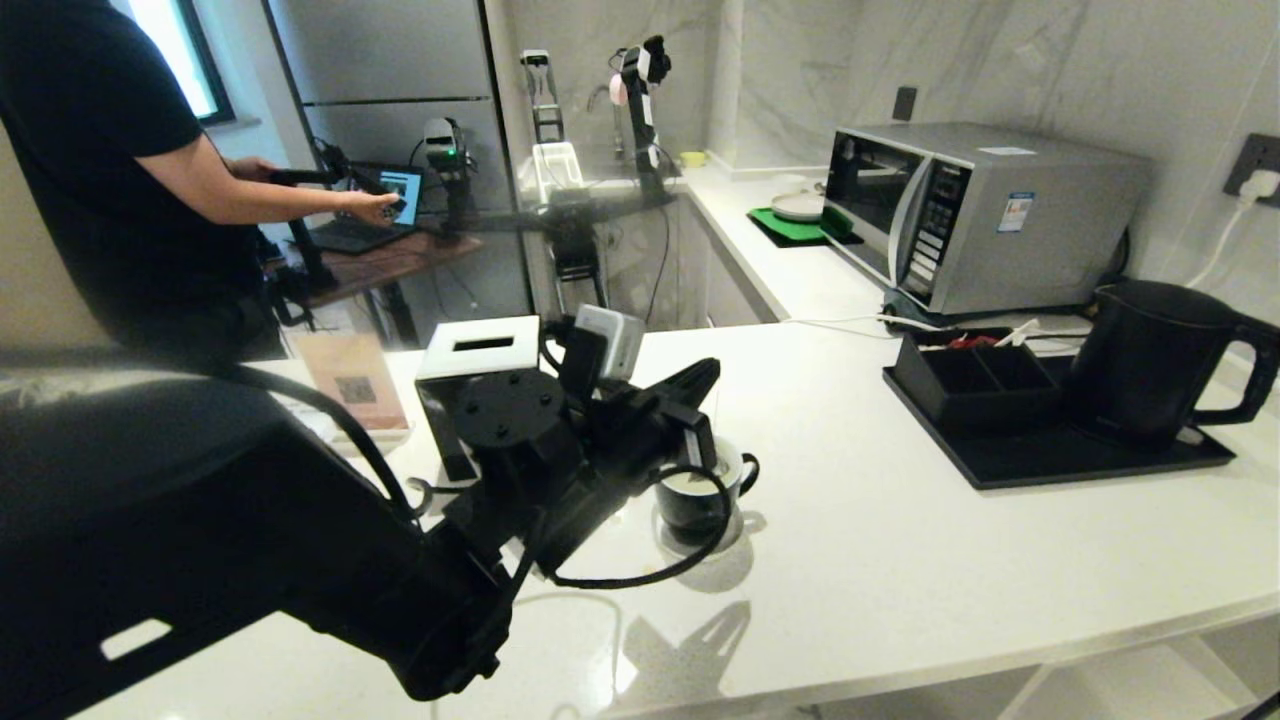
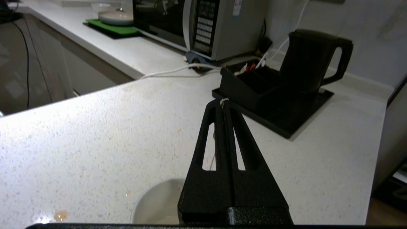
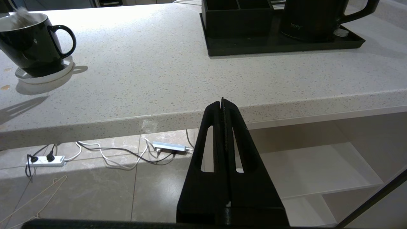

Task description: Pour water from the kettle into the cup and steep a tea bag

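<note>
The black cup with its white inside stands on a white saucer near the counter's middle. My left gripper hovers above it, shut on the tea bag's thin string, which hangs down behind the fingers. The greyish tea bag sits at the cup's mouth, partly above the rim. Whether water lies in the cup I cannot tell. The tall black kettle stands on a black tray at the right. My right gripper is shut and empty, parked below the counter's front edge.
A black tissue box with a white top stands just behind my left arm. A black compartment box shares the tray; a microwave is behind it. A person stands at the far left. Small brownish drops mark the counter.
</note>
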Motion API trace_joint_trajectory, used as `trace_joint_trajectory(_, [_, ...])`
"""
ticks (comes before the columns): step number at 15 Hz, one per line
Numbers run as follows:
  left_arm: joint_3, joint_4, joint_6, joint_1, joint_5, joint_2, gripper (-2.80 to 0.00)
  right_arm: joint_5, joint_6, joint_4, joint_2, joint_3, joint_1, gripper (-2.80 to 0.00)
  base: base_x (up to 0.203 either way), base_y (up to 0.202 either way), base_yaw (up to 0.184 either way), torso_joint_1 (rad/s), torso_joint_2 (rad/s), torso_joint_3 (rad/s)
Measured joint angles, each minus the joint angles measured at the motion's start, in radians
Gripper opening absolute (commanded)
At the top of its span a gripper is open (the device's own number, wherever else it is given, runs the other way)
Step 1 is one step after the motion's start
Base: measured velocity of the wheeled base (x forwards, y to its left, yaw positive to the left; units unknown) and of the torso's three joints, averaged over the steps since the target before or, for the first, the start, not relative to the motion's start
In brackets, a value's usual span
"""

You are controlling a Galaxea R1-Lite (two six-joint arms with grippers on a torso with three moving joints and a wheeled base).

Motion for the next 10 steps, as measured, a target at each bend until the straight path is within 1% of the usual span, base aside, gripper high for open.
trace_joint_trajectory(10, [-0.001,-0.034,0.000,-0.007,0.000,0.146,-2.80,0.000,0.000,0.000,0.000,0.000,0.000,-2.80,0.000,0.000,0.000,0.000,0.00,0.000])
